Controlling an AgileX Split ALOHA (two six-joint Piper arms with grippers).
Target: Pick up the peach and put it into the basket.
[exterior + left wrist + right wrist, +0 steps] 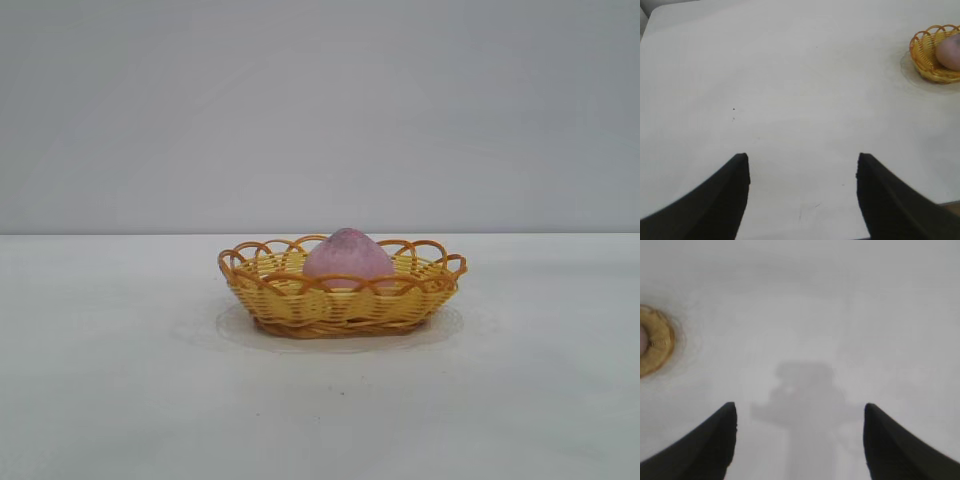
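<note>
The peach sits inside the basket, near its middle, point upward. It looks light, matte and probably a little soft, so not slippery; a gentle hold across its widest part would suit. The left gripper and the right gripper are both spread and empty, well apart from the basket.

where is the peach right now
The peach sits inside the basket near the middle of the table in the exterior view, touched by neither end effector.
</note>
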